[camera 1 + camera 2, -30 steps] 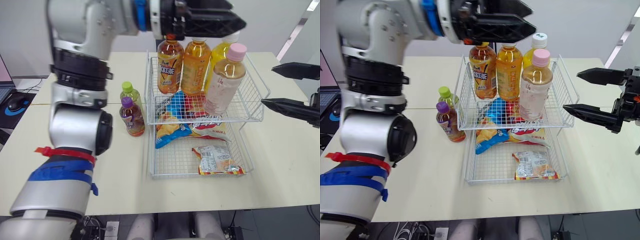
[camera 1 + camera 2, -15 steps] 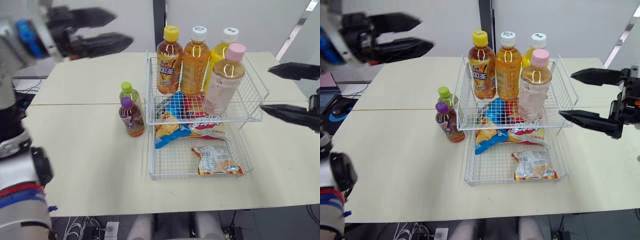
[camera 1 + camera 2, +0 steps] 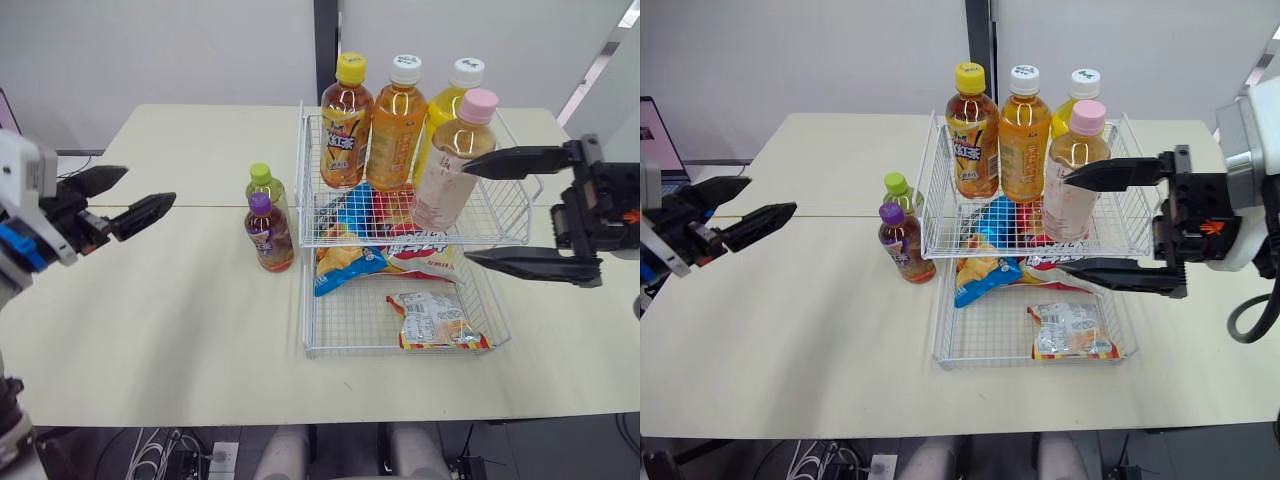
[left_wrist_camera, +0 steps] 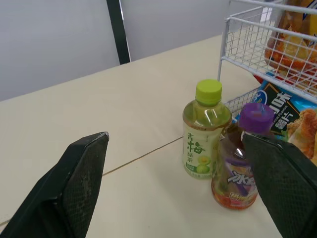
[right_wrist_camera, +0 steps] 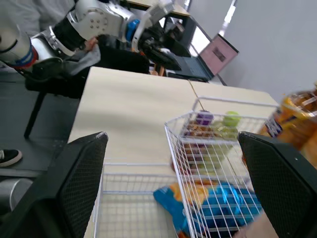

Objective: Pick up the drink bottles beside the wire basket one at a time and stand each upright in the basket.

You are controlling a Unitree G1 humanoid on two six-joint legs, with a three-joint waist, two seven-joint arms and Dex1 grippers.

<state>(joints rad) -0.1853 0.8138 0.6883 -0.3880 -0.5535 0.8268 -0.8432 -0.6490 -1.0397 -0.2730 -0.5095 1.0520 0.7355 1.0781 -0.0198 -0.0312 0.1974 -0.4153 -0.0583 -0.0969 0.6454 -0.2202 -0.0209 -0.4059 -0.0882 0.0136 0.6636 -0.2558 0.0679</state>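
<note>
Bare table (image 3: 180, 330) between left gripper (image 3: 150, 185) and bottles (image 3: 270, 238) beside basket (image 3: 303, 180); right gripper (image 3: 467, 212) opposite; all jaws apart.

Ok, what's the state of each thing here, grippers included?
Left gripper: open, empty.
Right gripper: open, empty.
Green-capped bottle: upright on table.
Purple-capped bottle: upright on table.
Yellow-capped bottle: standing in basket.
White-capped orange bottle: standing in basket.
White-capped yellow bottle: standing in basket.
Pink-capped bottle: standing in basket.
</note>
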